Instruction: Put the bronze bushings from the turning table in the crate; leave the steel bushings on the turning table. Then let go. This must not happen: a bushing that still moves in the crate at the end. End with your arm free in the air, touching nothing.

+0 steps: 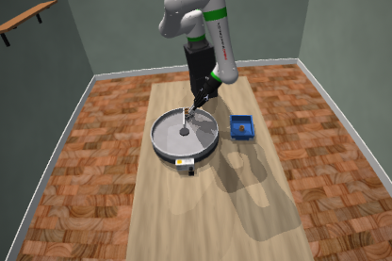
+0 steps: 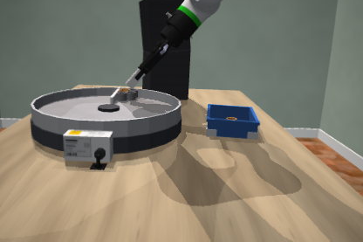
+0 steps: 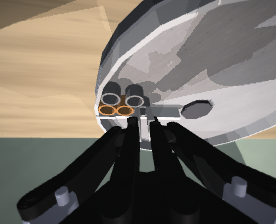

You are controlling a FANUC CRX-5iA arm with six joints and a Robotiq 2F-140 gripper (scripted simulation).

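Observation:
The grey turning table stands on the wooden bench; it also shows in the exterior view and in the wrist view. Against its white divider bar, near the far rim, sit two bronze bushings and two steel bushings. My gripper is shut and empty. It hovers just above the table, a little short of the bushings, with its fingertips pointing down at them. The blue crate stands to the right of the table with one bronze bushing inside.
A black hub marks the table's centre. A control box with a knob is fixed to the table's front. The arm's black pedestal stands behind the table. A wall shelf hangs at the far left.

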